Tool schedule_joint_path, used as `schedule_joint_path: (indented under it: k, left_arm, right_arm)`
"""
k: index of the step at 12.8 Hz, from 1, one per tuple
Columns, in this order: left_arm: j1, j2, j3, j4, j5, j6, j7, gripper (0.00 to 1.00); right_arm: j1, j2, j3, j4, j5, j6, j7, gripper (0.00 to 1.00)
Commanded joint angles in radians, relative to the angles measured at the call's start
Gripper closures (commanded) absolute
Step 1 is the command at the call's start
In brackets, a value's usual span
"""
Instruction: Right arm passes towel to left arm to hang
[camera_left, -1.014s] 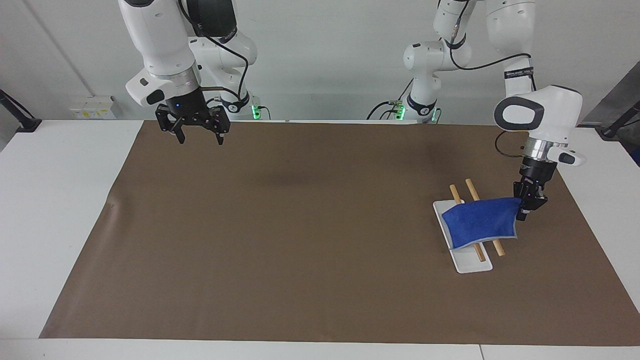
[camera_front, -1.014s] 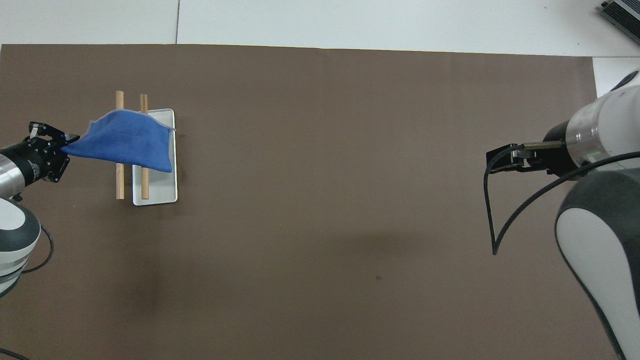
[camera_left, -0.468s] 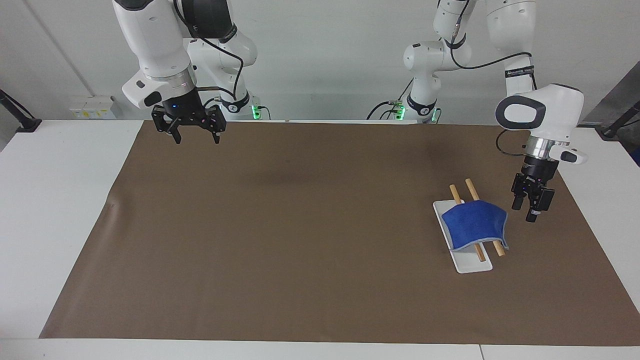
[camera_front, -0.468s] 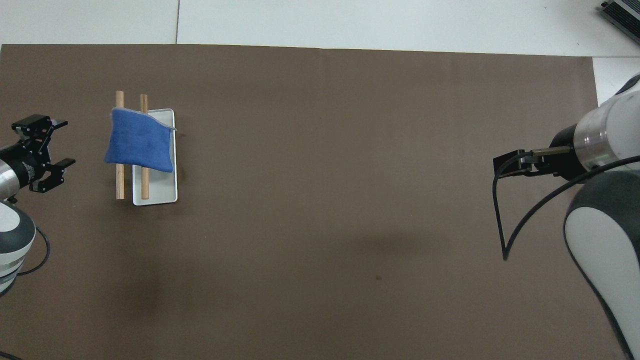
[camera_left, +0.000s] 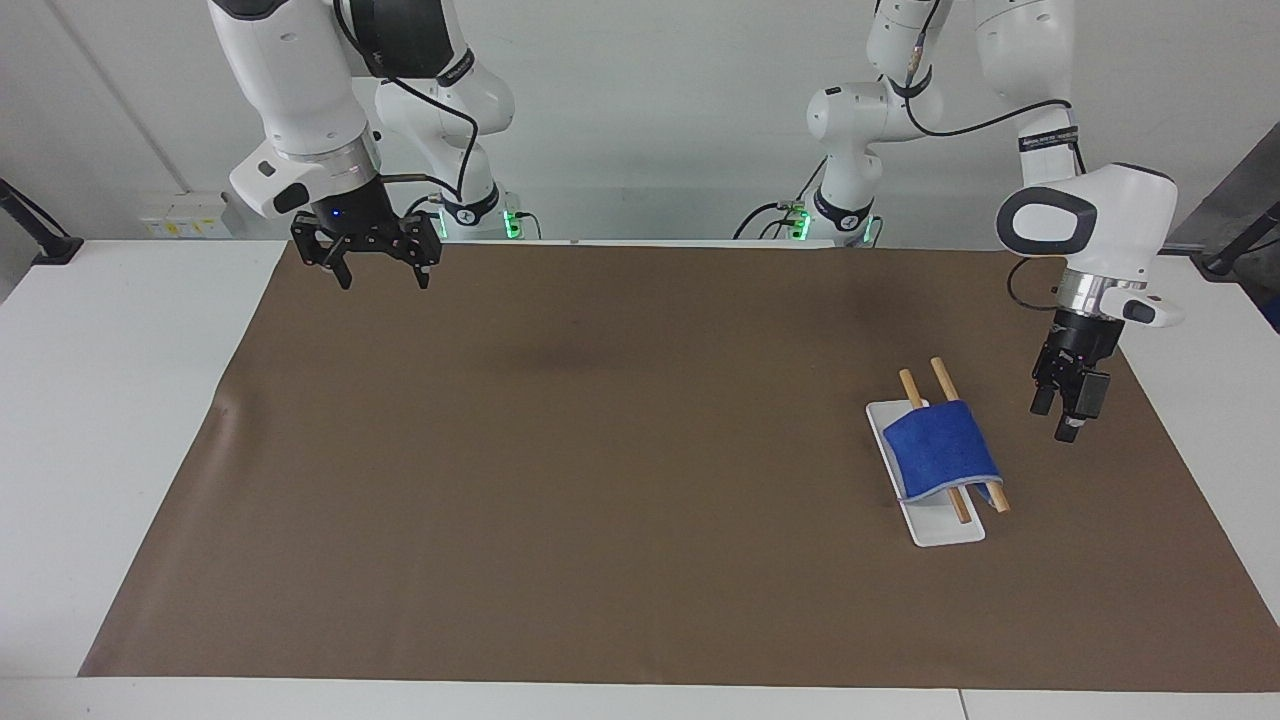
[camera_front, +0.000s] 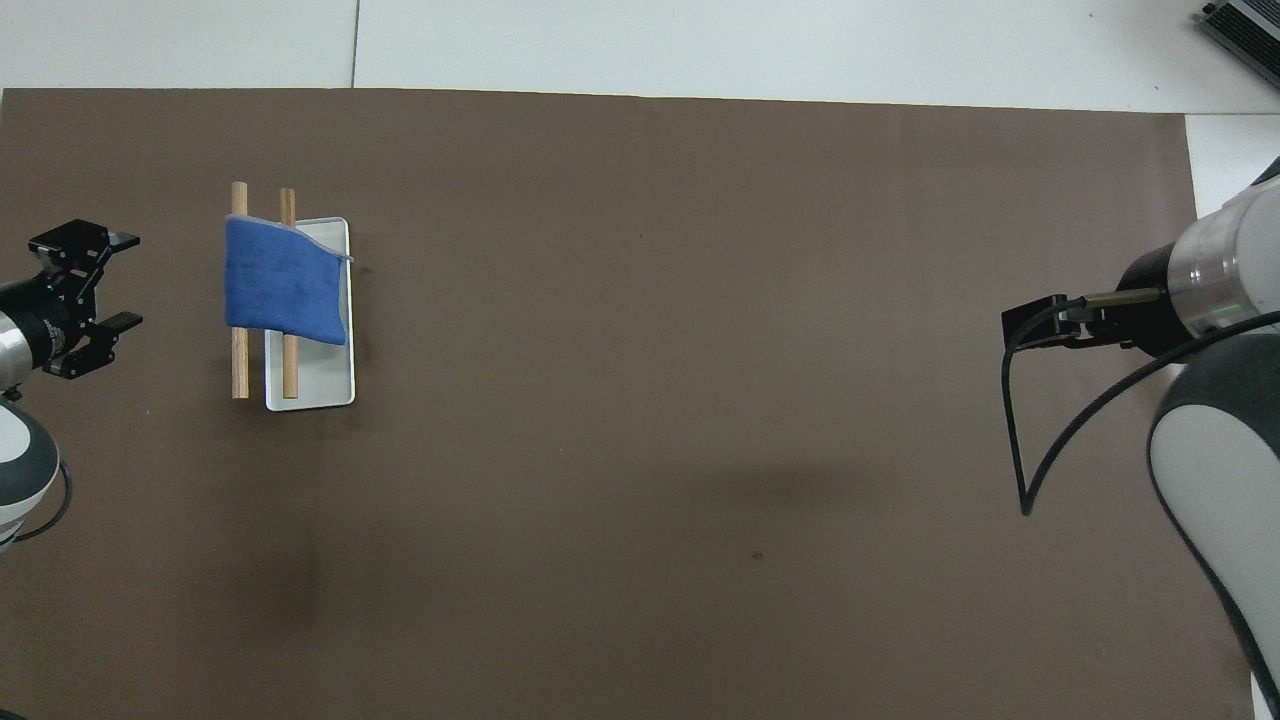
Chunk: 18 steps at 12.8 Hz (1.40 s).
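OK, towel (camera_left: 940, 449) is lying draped over two wooden rods (camera_left: 968, 503), one of them on a white tray (camera_left: 945, 528), on the brown mat (camera_left: 600, 450) toward the left arm's end. Left gripper (camera_left: 1056, 418) is hanging just beside it, jaws spread wide, holding nothing, not touching. Right gripper (camera_left: 378, 276) is waiting, also wide and empty, over the mat's robot-side edge at its own end, well apart from the towel.

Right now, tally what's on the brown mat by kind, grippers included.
Blue towel: 1, draped over the rods
Wooden rods: 2
White tray: 1
Left gripper: 1, open, beside the towel
Right gripper: 1, open, waiting
Total: 6
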Motion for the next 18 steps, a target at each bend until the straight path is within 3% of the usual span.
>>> schedule_joint_path:
  k: [1,5,11,18]
  left_arm:
    - [0.002,0.018,0.048,0.139,0.207,-0.241,0.032,0.0]
    - [0.002,0.053,0.065,0.361,0.397,-0.576,0.144,0.0]
    - [-0.007,0.012,0.054,0.611,0.502,-1.056,0.265,0.03]
    - [-0.058,-0.039,0.014,0.62,0.594,-1.121,0.477,0.01]
  right_arm:
    - [-0.025,-0.018,0.008,-0.01,0.009,0.015,-0.031,0.0]
    - [-0.017,-0.033,-0.041,0.002,0.006,-0.003,-0.048,0.0]
    - [-0.009,-0.037,-0.07,0.03,0.006,-0.057,-0.075,0.0]
    - [-0.005,-0.035,-0.064,0.018,0.009,-0.045,-0.08,0.0]
